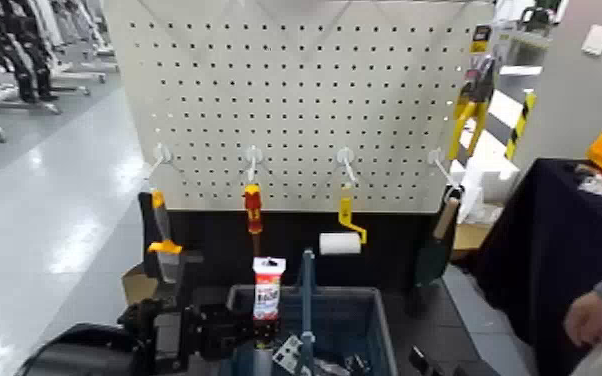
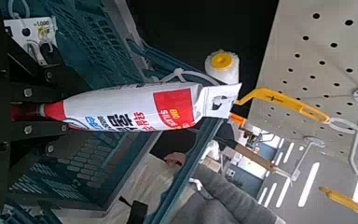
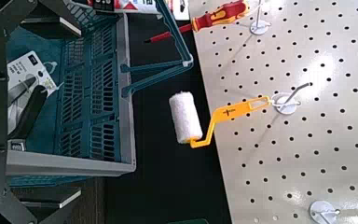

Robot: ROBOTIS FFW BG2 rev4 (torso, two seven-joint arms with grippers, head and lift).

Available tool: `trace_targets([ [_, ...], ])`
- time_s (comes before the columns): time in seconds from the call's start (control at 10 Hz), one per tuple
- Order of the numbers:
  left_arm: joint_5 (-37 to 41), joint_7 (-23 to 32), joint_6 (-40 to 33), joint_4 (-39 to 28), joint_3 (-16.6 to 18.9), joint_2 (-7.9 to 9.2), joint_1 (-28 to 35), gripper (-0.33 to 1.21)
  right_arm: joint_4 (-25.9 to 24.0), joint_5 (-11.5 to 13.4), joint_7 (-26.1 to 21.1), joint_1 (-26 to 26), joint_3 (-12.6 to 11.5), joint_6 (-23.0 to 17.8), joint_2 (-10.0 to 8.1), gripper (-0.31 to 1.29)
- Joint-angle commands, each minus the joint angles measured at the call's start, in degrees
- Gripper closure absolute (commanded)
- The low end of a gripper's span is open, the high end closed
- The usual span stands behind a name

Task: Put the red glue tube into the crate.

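The red glue tube (image 1: 267,288) stands upright, crimped end up, above the left part of the blue-grey crate (image 1: 365,305). My left gripper (image 1: 250,332) is shut on its lower end. In the left wrist view the tube (image 2: 130,107) sticks out from the gripper (image 2: 20,112), held at its cap end, with the crate's slats (image 2: 75,163) right behind it. My right gripper (image 3: 0,103) is open and empty beside the crate (image 3: 84,84). The crate's upright handle (image 1: 307,295) stands just right of the tube.
A pegboard behind holds a scraper (image 1: 162,235), a red-and-yellow screwdriver (image 1: 253,208), a paint roller (image 1: 341,240) and a trowel (image 1: 437,245). Packaged items (image 3: 28,75) lie in the crate. A person's hand (image 1: 590,318) is at the right, near a dark-clothed table (image 1: 545,230).
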Motion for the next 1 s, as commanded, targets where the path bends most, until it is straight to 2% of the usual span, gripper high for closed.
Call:
trace_targets([
  [0.1, -2.22, 0.17, 0.05, 0.21, -0.71, -0.15, -0.19, 1.18, 0.05, -0.11, 0.07, -0.09, 0.02, 0.00, -0.09, 0.12],
  [0.3, -3.63, 0.35, 0.49, 0.04, -1.15, -0.24, -0.37, 1.17, 0.05, -0.20, 0.07, -0.09, 0.02, 0.00, -0.09, 0.12],
  [0.4, -4.95, 0.52, 0.66, -0.40, -1.15, -0.24, -0.45, 0.93, 0.05, -0.20, 0.07, -0.09, 0.02, 0.00, -0.09, 0.12],
  [0.5, -4.86, 0.70, 0.66, -0.67, -1.06, -0.24, -0.45, 0.33, 0.05, -0.29, 0.16, -0.09, 0.02, 0.00, -0.18, 0.12],
  [0.6, -4.77, 0.79, 0.40, -1.02, -0.89, -0.24, -0.45, -0.11, 0.05, -0.29, 0.16, -0.09, 0.02, 0.00, -0.18, 0.12],
  [1.0, -3.28, 2.02, -1.01, -2.78, -0.62, -0.24, -0.45, -0.27, 0.05, -0.38, 0.16, -0.09, 0.02, 0.00, -0.26, 0.12],
])
